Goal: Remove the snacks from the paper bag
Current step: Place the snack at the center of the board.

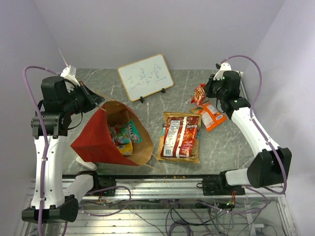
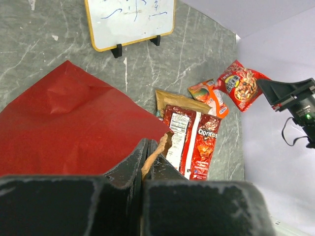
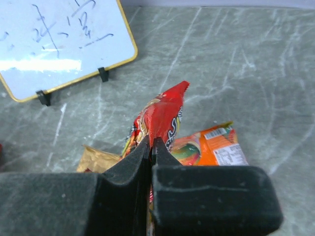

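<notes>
Red packet (image 3: 162,115) clamped in right hand (image 3: 151,147), seemingly above orange packet (image 1: 212,116), far right; left hand (image 2: 147,147) pinching paper bag (image 1: 96,140) handle.

paper bag (image 1: 101,142) was held at handle by left gripper (image 1: 100,103), snacks (image 1: 123,134) seen inside | red packet (image 1: 198,94) was gripped by right gripper (image 1: 205,92) near orange packet (image 1: 212,116) | Doritos bag (image 1: 180,136) was laid on worktop (image 1: 226,147)

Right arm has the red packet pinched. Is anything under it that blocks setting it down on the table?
Partly. The right gripper holds the red packet well above the orange packet, which lies flat on the table just beside and below it. Straight down would likely land on the orange packet; bare tabletop shows farther back.
</notes>
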Robot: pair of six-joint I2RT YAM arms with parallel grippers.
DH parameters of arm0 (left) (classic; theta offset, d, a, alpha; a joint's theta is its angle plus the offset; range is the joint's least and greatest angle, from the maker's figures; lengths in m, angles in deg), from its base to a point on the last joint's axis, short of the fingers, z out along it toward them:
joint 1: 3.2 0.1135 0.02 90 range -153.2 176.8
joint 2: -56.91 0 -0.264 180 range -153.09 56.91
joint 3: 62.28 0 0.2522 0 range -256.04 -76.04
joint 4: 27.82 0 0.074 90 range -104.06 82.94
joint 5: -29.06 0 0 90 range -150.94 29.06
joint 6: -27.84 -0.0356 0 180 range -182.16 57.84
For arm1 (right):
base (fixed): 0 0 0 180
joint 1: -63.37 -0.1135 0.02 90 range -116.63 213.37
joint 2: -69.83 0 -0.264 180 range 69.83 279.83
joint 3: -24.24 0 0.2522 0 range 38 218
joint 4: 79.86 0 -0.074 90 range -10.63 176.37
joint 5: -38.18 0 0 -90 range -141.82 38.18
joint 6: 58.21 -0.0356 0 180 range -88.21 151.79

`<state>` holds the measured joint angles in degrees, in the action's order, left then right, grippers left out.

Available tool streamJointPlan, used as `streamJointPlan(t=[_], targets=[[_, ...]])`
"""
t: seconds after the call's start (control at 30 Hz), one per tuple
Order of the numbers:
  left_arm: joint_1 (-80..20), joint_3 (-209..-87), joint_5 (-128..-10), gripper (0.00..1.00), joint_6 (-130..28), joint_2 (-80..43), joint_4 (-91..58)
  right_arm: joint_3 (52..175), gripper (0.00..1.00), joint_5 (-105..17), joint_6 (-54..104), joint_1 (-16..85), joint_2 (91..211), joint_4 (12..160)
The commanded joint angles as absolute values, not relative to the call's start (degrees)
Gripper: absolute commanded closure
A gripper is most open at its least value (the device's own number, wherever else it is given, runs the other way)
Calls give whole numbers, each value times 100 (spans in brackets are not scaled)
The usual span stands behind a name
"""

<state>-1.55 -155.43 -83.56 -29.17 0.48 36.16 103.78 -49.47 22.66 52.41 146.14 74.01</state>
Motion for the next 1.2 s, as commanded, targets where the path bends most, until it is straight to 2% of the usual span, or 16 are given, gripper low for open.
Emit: streamJointPlan(t=[0.0, 0.3, 0.63, 1.0, 1.17], targets=[[-162, -15824, -8427, 93, -2972, -19, 3735, 10187, 100, -3921, 1494, 5680, 14883, 8336], [-159, -15731, -8487, 93, -3026, -70, 3764, 8879, 100, -3456, 784, 6598, 14986, 9145], [-159, -15615, -8560, 93, -2999, -156, 3602, 7702, 100, -4737, 1087, 6965, 14527, 8876], [-159, -15694, -8619, 93, -3050, -276, 3577, 7606, 100, -4841, 812, 7360, 14969, 9337], [-160, -15707, -8582, 93, -3079, -260, 3595, 7581, 100, -4009, 734, 7375, 15056, 9775]])
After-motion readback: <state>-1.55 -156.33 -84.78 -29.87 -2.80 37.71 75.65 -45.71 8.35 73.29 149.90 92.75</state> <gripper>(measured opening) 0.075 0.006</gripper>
